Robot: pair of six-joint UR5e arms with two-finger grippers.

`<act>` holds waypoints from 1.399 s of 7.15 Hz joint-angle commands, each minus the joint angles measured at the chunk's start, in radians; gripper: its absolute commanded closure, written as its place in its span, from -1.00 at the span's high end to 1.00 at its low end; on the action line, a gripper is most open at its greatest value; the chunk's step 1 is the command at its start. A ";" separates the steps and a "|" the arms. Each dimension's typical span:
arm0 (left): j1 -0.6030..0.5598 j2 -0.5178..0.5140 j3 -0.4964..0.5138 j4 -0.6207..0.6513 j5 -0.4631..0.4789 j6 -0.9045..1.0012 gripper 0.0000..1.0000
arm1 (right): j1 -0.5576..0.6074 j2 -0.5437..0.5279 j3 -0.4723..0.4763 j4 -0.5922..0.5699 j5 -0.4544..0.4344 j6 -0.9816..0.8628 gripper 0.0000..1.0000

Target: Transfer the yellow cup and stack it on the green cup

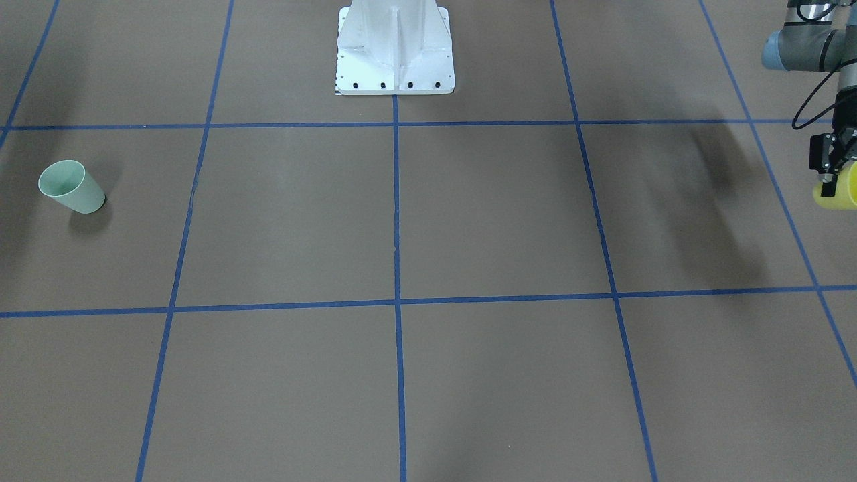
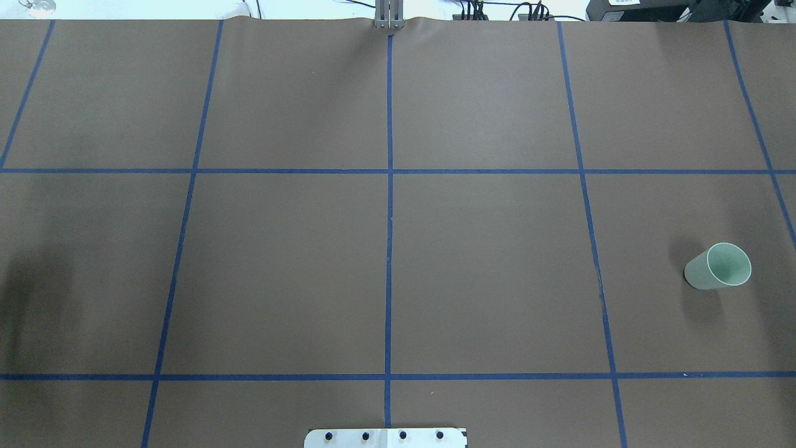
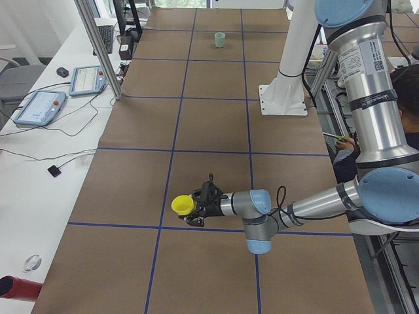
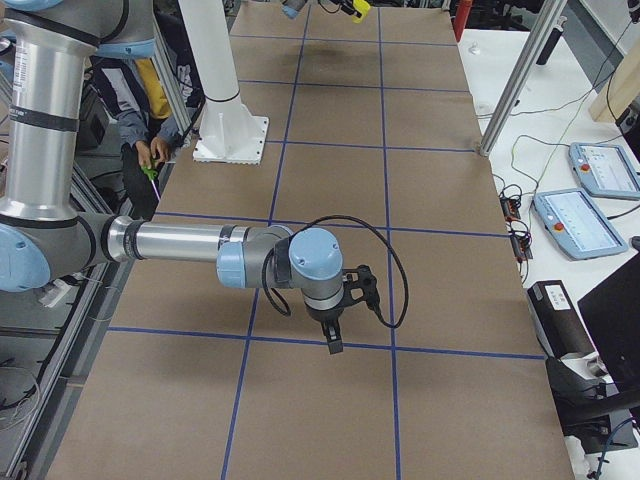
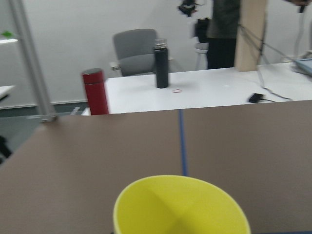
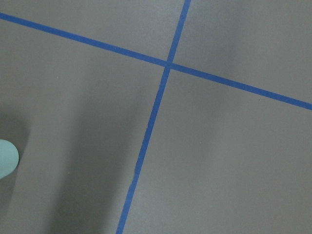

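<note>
My left gripper (image 1: 830,175) is shut on the yellow cup (image 1: 838,191) and holds it roughly upright above the table's left end. The cup also shows in the exterior left view (image 3: 182,205), its rim facing up, and fills the bottom of the left wrist view (image 5: 180,207). The green cup (image 2: 718,266) stands upright on the table at the far right; it also shows in the front view (image 1: 71,187) and at the right wrist view's left edge (image 6: 6,158). My right gripper (image 4: 333,343) hangs above the table with nothing in it; it is open.
The white robot base (image 1: 395,53) stands mid-table at the robot's edge. Blue tape lines (image 2: 389,249) grid the brown table. A red bottle (image 5: 96,91) and a black bottle (image 5: 161,67) stand on a white side table beyond the edge opposite the robot base.
</note>
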 commanded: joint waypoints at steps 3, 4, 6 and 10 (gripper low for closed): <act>-0.002 -0.215 -0.048 -0.223 -0.410 0.055 -0.29 | 0.000 0.021 0.065 0.001 0.016 0.060 1.00; 0.001 -0.247 -0.100 -0.223 -0.412 0.093 -0.47 | 0.000 0.038 0.065 -0.002 0.062 0.062 1.00; 0.055 -0.357 -0.105 -0.177 -0.528 0.140 -0.92 | -0.006 0.075 0.062 -0.008 0.172 0.068 1.00; 0.052 -0.494 -0.218 0.176 -0.738 0.149 -1.00 | -0.203 0.298 0.109 -0.003 0.236 0.444 1.00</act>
